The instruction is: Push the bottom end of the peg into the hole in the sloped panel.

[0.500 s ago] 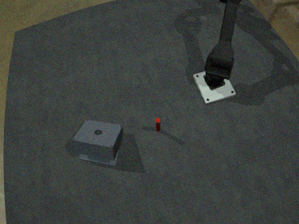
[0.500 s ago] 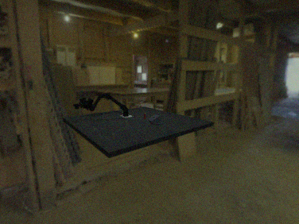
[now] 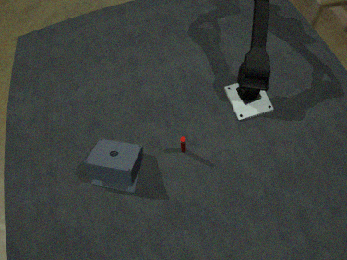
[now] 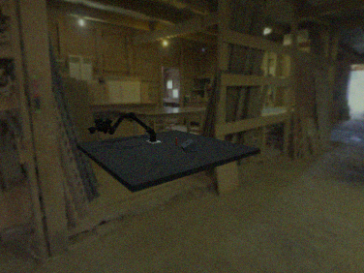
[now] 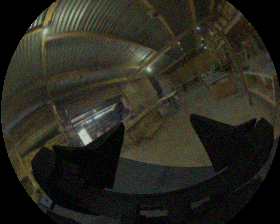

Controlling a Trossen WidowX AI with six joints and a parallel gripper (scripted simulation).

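Observation:
A small red peg (image 3: 183, 145) (image 4: 176, 141) stands upright on the dark table (image 3: 208, 221) (image 4: 145, 169). A grey block with a sloped top panel (image 3: 126, 156) (image 4: 187, 144) sits to the left of the peg in the top view. One dark round hole (image 3: 113, 153) shows in its face. My gripper (image 5: 158, 121) (image 4: 90, 130) is open and empty, with its two black fingers wide apart in the wrist view. It is held out over the table's far left side in the exterior view, well away from the peg and the block. In the top view the gripper is out of the frame.
The arm's white base plate (image 3: 258, 110) (image 4: 154, 142) is fixed to the table, with the arm (image 3: 260, 32) (image 4: 137, 120) rising from it and leaning away from the block. The table's edge (image 4: 133, 188) shows in the exterior view. Wooden posts and shelving stand around the table.

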